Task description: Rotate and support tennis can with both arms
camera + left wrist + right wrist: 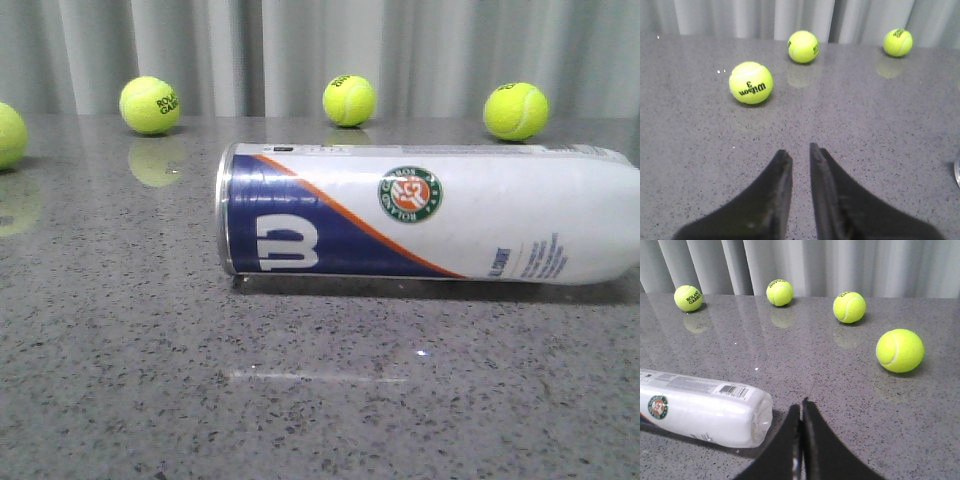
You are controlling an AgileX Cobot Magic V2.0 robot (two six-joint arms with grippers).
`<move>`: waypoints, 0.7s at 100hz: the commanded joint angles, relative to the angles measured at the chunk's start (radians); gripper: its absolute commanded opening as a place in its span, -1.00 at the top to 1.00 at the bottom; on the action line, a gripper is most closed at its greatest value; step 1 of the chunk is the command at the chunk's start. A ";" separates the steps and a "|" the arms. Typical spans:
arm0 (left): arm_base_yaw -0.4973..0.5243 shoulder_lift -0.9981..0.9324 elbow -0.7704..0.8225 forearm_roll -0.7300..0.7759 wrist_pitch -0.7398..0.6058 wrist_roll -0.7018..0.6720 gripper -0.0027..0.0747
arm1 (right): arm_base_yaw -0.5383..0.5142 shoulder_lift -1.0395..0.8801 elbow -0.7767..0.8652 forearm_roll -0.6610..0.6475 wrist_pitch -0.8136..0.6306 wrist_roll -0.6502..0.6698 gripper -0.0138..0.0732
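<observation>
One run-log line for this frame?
tennis can: lying on table, untouched | left gripper: slightly open, empty | right gripper: shut, empty, beside can's end | rotation: not begun

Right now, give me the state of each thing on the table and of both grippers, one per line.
tennis can: lying on its side, untouched.
left gripper: fingers slightly apart, holding nothing, clear of the can.
right gripper: fingers closed together, empty, beside the can's white end.
tennis balls: loose on the table, apart from the can.

glossy plastic tennis can point(420, 215) with metal rim on polished speckled stone table point(150, 380).
</observation>
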 commanded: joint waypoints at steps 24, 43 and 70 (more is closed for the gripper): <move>0.002 0.332 -0.164 -0.226 0.032 0.093 -0.35 | -0.005 0.011 -0.022 -0.028 -0.082 0.001 0.81; 0.002 0.498 -0.234 -0.569 0.124 0.337 -0.35 | -0.005 0.011 -0.022 -0.028 -0.082 0.001 0.81; 0.002 0.717 -0.276 -0.897 0.392 0.521 -0.34 | -0.005 0.011 -0.022 -0.028 -0.082 0.001 0.81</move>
